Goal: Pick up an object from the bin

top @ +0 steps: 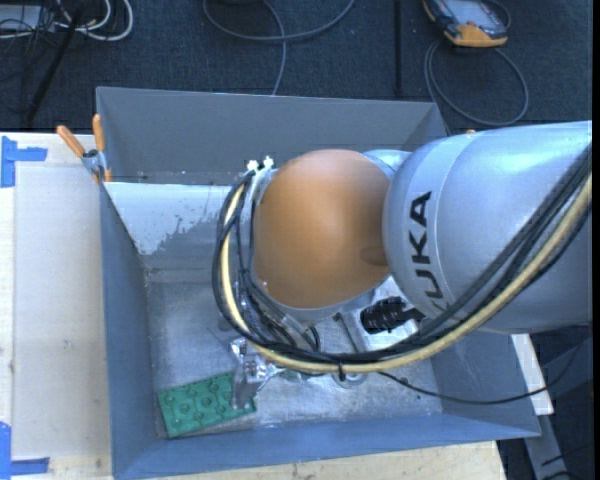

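Reaching in from the right, arm w/ orange wrist cover (315, 228) hangs low in the grey bin (130, 298). Gripper (245, 378) sits at the right end of a flat green studded plate (192, 406), which lies on the floor near the bin's front-left corner. Can't tell if gripper's open or closed, or if it's touching the plate.

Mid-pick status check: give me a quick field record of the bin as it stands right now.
bin: grey metal
claw: low over the floor, toward the view's lower left
nearest thing: green studded plate, lying flat on the floor in the lower-left corner
relation: claw at the plate's right edge; contact cannot be told
held: nothing seen in the claw
blocked view: orange cover on the wrist hides the middle of the floor
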Robot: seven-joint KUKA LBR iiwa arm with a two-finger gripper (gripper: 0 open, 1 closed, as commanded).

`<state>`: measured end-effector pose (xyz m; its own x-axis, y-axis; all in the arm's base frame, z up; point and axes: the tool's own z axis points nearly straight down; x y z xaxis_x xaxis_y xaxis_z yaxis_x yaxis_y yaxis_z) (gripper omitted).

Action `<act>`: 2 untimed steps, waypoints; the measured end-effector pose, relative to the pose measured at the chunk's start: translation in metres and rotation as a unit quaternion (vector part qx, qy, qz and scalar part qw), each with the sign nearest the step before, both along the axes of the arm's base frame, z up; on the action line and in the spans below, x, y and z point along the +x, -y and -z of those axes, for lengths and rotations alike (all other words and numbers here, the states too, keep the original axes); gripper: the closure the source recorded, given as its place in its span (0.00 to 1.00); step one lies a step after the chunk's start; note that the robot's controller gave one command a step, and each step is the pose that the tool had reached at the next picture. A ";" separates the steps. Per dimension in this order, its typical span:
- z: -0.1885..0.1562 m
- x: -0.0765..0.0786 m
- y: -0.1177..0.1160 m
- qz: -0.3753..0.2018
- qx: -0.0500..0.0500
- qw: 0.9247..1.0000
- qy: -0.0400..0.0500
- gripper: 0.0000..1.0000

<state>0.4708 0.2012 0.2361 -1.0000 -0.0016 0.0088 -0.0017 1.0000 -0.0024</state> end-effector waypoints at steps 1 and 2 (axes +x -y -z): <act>0.136 0.004 -0.021 -0.177 0.001 0.984 0.000 0.00; 0.163 0.019 -0.031 -0.115 0.002 0.993 0.003 0.00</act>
<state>0.4896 0.2325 0.0727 -0.9732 -0.2298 0.0024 -0.2298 0.9732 0.0000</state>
